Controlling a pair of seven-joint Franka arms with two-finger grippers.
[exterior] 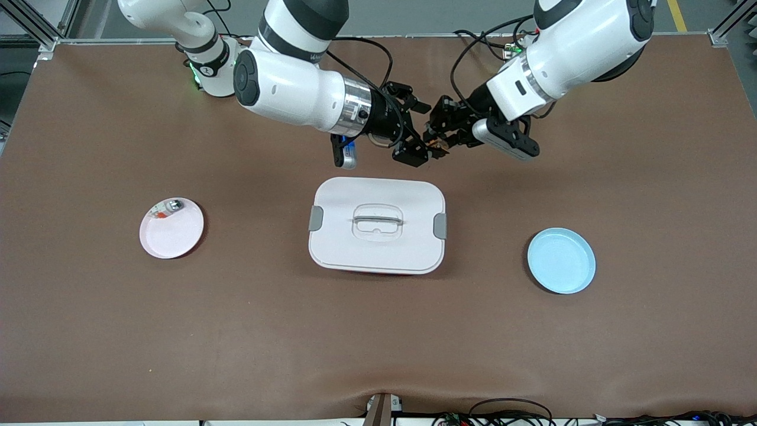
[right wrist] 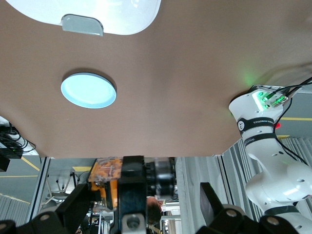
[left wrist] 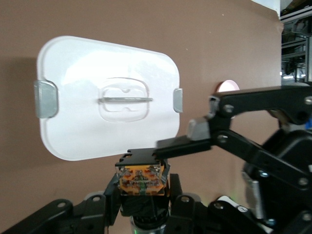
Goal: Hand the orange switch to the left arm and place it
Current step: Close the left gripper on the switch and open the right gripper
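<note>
Above the brown table [exterior: 650, 177], past the white lidded box [exterior: 377, 225], the left gripper [exterior: 436, 144] clamps the tiny black-and-orange switch [left wrist: 140, 178]. The right gripper [exterior: 417, 130] flanks it, fingers [left wrist: 183, 144] spread wide, so it likely takes the switch next.

A: Orange switch [exterior: 436, 145] in the front view?
B: Only a speck between the two hands; its shape is too small to tell.

A: The box [exterior: 377, 225]?
B: Its white base shows only as a thin edge under the lid. The right wrist view cuts it off, leaving one corner and a latch.

A: Pink plate [exterior: 171, 228]?
B: The small parts at its rim are too small to identify.
</note>
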